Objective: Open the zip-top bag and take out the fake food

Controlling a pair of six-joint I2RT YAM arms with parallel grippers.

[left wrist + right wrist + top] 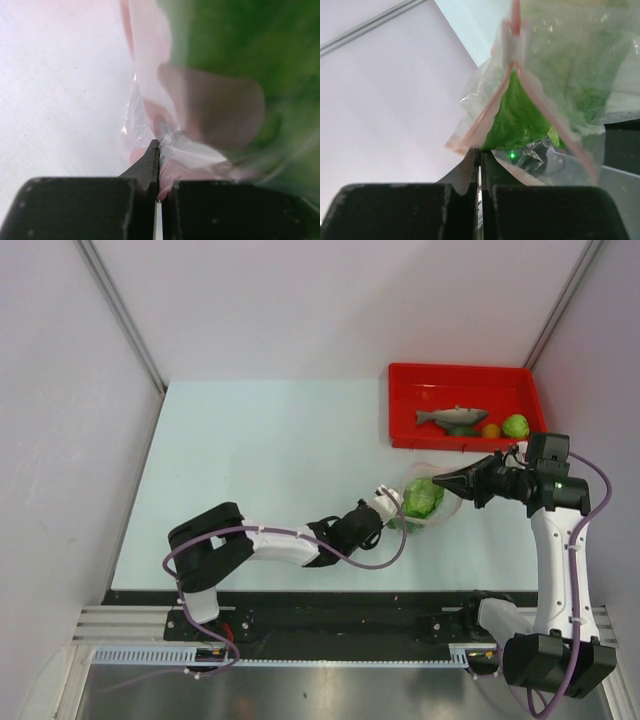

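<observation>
The clear zip-top bag (432, 502) hangs between my two grippers above the table, its mouth pulled open. A leafy green lettuce piece (421, 498) is inside it. My left gripper (388, 502) is shut on the bag's left lip, seen up close in the left wrist view (158, 150) with the pink strip (150, 60). My right gripper (447, 480) is shut on the right lip; the right wrist view shows its jaws (480, 155) pinching the pinkish zip strip (485, 115), with the lettuce (520, 115) showing through the mouth. The grey fish (452, 418), orange fruit (491, 430) and light green fruit (516, 426) lie in the red tray (405, 390).
The red tray sits at the back right, just behind the bag. White walls with metal rails close in the table on both sides. The pale table top (260, 470) stretches left of the arms.
</observation>
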